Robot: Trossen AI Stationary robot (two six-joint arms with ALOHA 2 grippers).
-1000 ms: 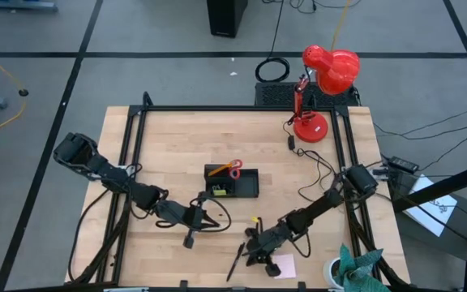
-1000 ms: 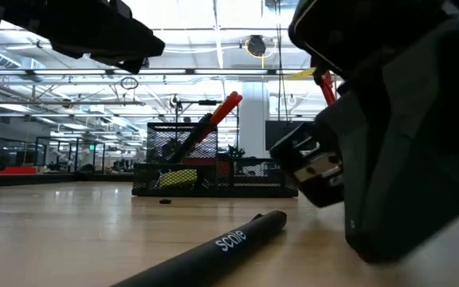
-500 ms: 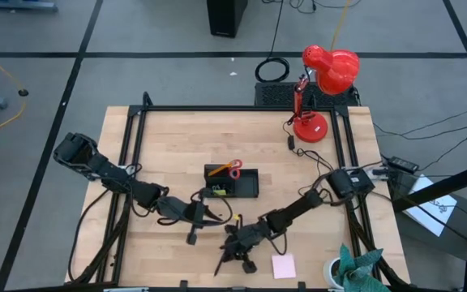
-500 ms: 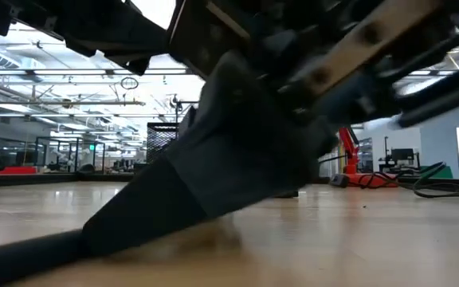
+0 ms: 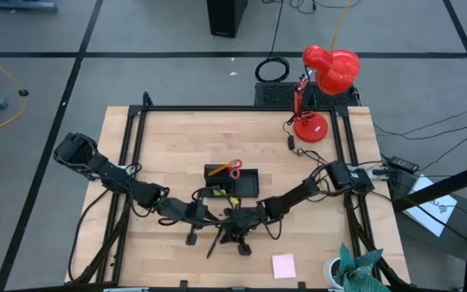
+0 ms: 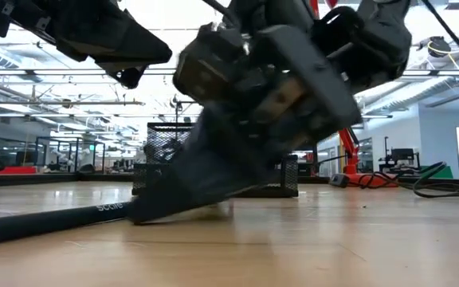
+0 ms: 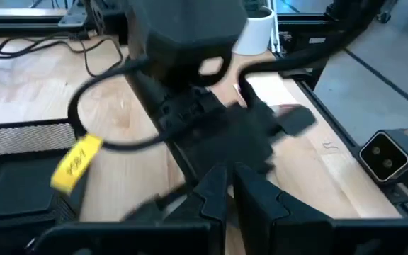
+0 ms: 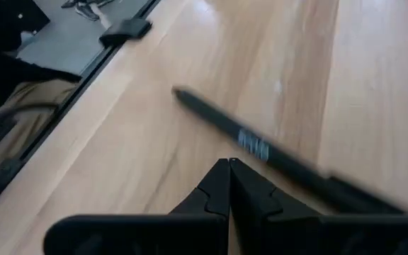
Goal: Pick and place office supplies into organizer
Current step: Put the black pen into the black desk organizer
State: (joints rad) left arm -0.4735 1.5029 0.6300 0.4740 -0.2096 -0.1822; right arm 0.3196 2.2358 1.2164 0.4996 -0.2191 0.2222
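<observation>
Right gripper (image 5: 224, 240) has swept from 5 o'clock toward centre, jaws together, dragging pen (image 5: 214, 246); left gripper (image 5: 211, 217) jaws nearly together beside organizer (image 5: 246, 185).

The right hand (image 5: 227, 235) has swung from about five o'clock on the tabletop (image 5: 177, 138), beside the pink sticky-note pad (image 5: 282, 265), across toward the middle, and now sits just below the organizer (image 5: 250, 185), close to the left hand (image 5: 209, 217). The black pen (image 5: 214, 245) has come with it, pushed to six o'clock. The left hand's fingers have parted a crack.
</observation>
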